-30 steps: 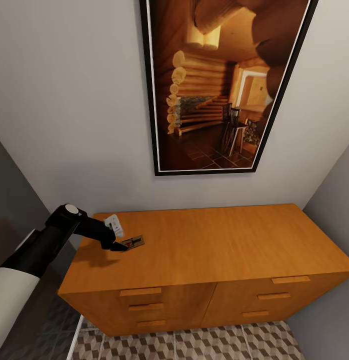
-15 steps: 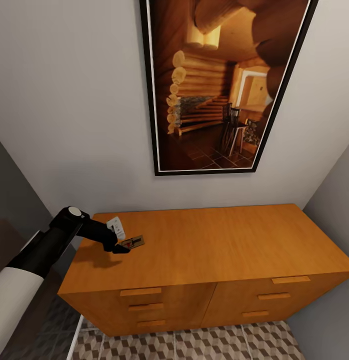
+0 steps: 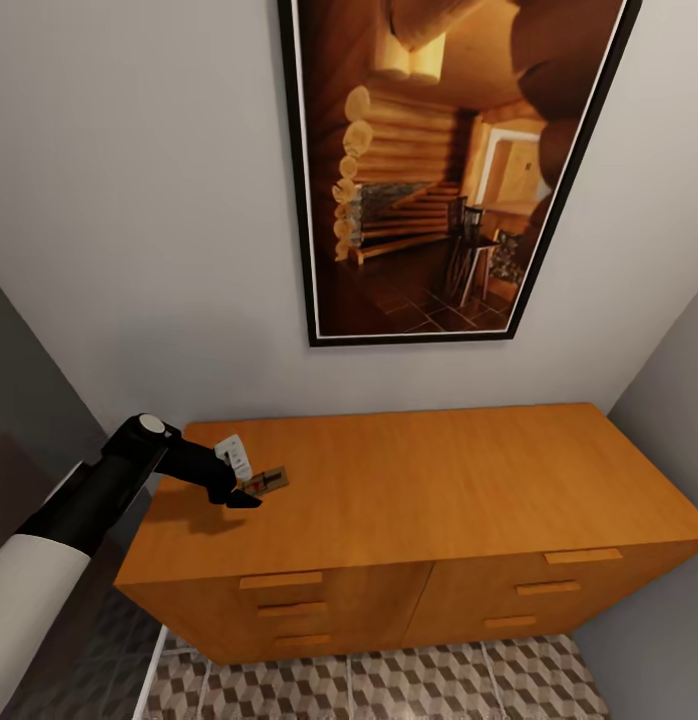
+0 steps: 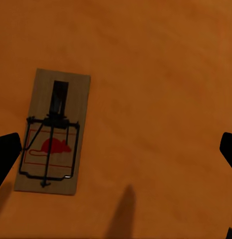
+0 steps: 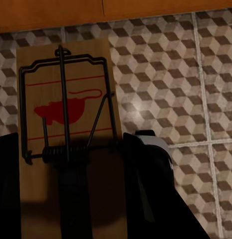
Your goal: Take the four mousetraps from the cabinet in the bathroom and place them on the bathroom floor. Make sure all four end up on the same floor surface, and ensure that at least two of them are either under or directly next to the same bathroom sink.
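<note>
1. My left tool (image 3: pixel 244 492) hangs over the cabinet (image 3: pixel 429 490) top, near its left end; released, fingers spread wide in the left wrist view.
2. One mousetrap (image 4: pixel 52 131) lies flat on the cabinet top. In the left wrist view it sits off-centre between the fingers, close to one fingertip (image 4: pixel 6 154) and well apart from the other.
3. Its long axis runs across the line between the two fingertips, so a close would pinch the short width. Good. But I judge the tool must shift sideways toward the trap first, then drop.
4. My right tool (image 5: pixel 71 199) is clenched on a second mousetrap (image 5: pixel 66 124), held over the bathroom floor (image 5: pixel 185 79) just in front of the cabinet base.
5. Left arm is the nearer one for the cabinet-top trap; right is busy.
6. Other two traps: can't place them.
</note>
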Motion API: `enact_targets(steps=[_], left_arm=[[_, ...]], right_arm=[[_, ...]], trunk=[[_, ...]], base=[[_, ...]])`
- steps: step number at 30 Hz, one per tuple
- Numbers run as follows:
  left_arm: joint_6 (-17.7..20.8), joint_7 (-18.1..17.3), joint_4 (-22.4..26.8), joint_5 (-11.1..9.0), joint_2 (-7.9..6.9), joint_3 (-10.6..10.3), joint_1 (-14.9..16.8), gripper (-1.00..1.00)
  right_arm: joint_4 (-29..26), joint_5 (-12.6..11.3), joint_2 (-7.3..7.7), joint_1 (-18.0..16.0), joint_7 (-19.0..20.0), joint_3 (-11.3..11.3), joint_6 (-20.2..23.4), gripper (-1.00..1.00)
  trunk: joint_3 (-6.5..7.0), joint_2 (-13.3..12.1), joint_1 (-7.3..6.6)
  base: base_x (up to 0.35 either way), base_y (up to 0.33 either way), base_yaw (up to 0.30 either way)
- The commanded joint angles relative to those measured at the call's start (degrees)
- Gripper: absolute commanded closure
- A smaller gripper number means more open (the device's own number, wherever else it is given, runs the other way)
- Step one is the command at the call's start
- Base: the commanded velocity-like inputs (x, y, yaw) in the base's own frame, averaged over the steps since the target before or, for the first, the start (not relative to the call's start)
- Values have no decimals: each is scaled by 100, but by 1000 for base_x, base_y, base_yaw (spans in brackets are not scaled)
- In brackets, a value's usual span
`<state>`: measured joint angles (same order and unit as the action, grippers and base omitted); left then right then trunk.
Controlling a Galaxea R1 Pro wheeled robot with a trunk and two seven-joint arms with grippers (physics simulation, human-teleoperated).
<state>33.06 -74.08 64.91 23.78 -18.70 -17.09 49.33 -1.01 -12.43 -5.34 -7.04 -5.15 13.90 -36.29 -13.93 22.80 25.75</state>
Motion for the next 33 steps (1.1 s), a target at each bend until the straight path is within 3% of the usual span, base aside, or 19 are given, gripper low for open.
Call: enact_targets(steps=[1, 13, 33], left_arm=[[60, -28, 6, 21, -3, -7, 6, -100], [60, -28, 4, 37, 0, -5, 6, -100], [57, -28, 7, 48, 30, -12, 5, -100]], right_arm=[[4, -49, -2, -5, -12, 51, -18, 100], [4, -49, -2, -2, -12, 51, -18, 100], [4, -49, -9, -4, -12, 51, -18, 100]], trunk=[[-20, 12, 3], [-117, 12, 3], [-126, 12, 3]], base=[[0, 0, 0], [2, 0, 0], [101, 0, 0]])
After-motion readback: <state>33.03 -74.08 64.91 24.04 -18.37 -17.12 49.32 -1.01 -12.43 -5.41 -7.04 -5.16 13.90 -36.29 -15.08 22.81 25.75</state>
